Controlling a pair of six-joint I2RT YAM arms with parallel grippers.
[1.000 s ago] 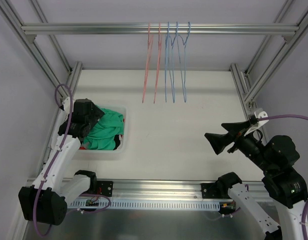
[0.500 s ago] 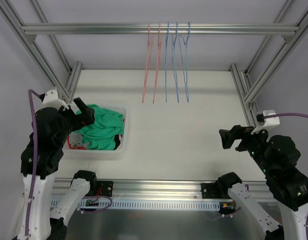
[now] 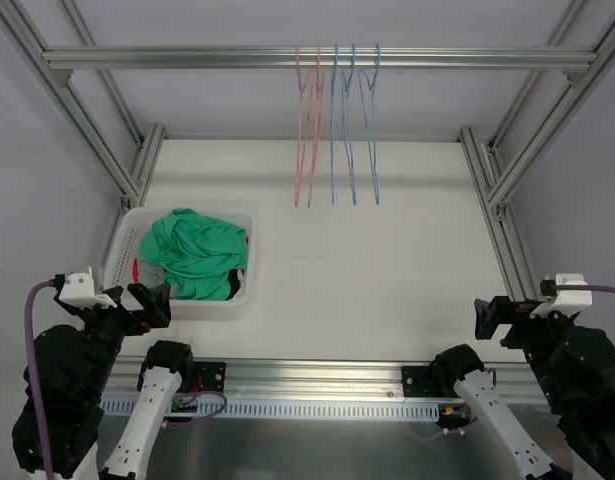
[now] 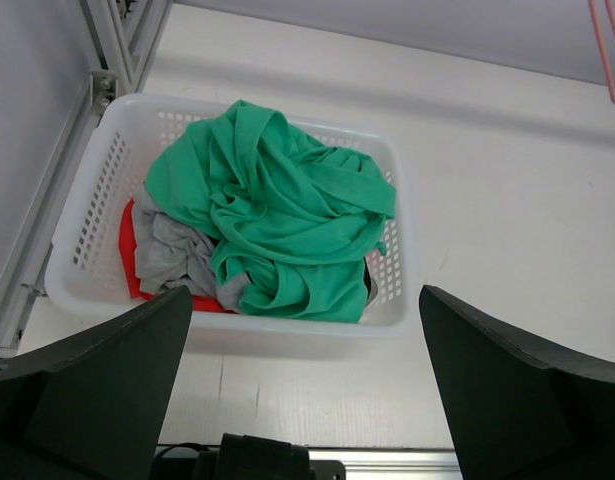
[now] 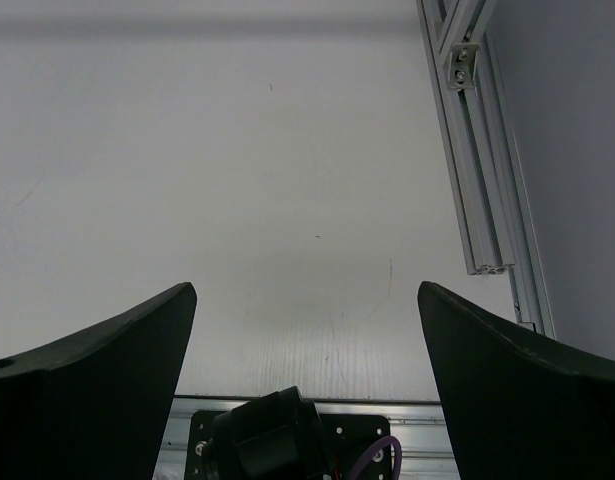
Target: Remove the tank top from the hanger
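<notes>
Both arms are drawn back with their grippers held high at the near edge of the table. The left gripper (image 3: pixel 147 303) is at the near-left corner of the white basket (image 3: pixel 212 308), facing the far side with its jaws spread wide, and the right gripper (image 3: pixel 492 318) is at the near right over the white tabletop (image 5: pixel 287 200), jaws likewise wide apart. The green tank top (image 4: pixel 277 220) lies crumpled in the basket on top of a grey garment (image 4: pixel 172 255) and a red one (image 4: pixel 127 270), at the left of the table, well apart from the pink hangers (image 3: pixel 307 130) and blue hangers (image 3: pixel 352 130) on the far overhead rail (image 3: pixel 187 57).
</notes>
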